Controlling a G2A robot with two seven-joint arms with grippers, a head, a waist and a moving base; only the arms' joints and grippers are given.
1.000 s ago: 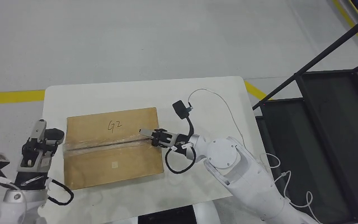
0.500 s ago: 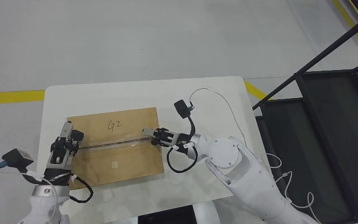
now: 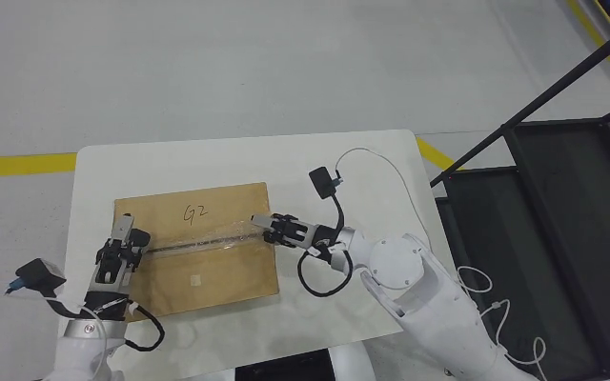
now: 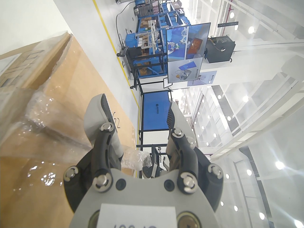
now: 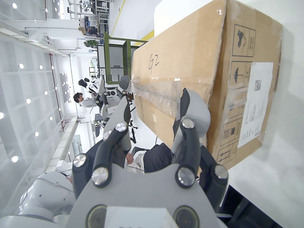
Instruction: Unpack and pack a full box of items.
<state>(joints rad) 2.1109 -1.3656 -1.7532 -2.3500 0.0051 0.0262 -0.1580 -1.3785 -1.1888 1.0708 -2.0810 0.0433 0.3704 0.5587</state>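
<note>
A closed brown cardboard box [image 3: 195, 276] marked "G2" lies on the white table [image 3: 381, 162], with a clear tape seam [image 3: 191, 243] running along the middle of its top. My left gripper [image 3: 122, 233] sits open over the seam's left end; in the left wrist view its fingers [image 4: 104, 110] stand apart above the box top [image 4: 71, 72] and crinkled tape [image 4: 45, 110], holding nothing. At the seam's right end my right gripper [image 3: 259, 222] is open. One of its fingers [image 5: 190, 110] lies against the box [image 5: 190, 55] edge by the tape [image 5: 161, 88].
A small black unit [image 3: 323, 181] with a thin white cable [image 3: 391, 186] hangs beside the right arm, over the table's right half. A dark metal rack [image 3: 534, 219] stands off the table's right side. The box's end face carries a white label [image 5: 256, 100].
The left arm has swung in from beyond the table's left edge to the seam's left end. The right gripper has slid slightly rightward along the seam.
</note>
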